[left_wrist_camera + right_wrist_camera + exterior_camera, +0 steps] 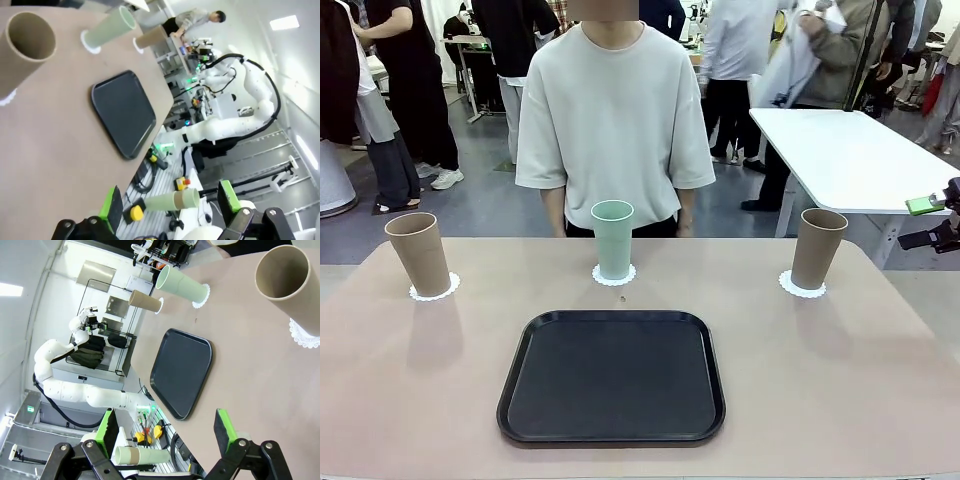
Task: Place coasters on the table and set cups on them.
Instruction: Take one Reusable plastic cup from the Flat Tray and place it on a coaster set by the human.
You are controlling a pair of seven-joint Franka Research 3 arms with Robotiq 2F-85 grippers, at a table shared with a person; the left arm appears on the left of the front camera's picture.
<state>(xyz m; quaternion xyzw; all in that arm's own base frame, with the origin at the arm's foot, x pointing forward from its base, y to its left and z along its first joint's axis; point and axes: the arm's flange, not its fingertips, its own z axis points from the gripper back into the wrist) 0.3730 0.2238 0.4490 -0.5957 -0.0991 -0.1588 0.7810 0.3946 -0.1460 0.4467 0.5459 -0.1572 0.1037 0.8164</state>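
Three cups (613, 238) each stand upright on a coaster (614, 274) along the table's (820, 380) far side, beyond the black tray (612, 376). My left gripper (167, 205) and right gripper (165, 427) hang wide open, holding nothing, well apart from them.

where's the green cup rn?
Front view: the green cup stands upright on the middle coaster, table's far side, just beyond the black tray, between the two brown cups.

Both grippers, left (170, 210) and right (167, 432), hold jaws wide apart.
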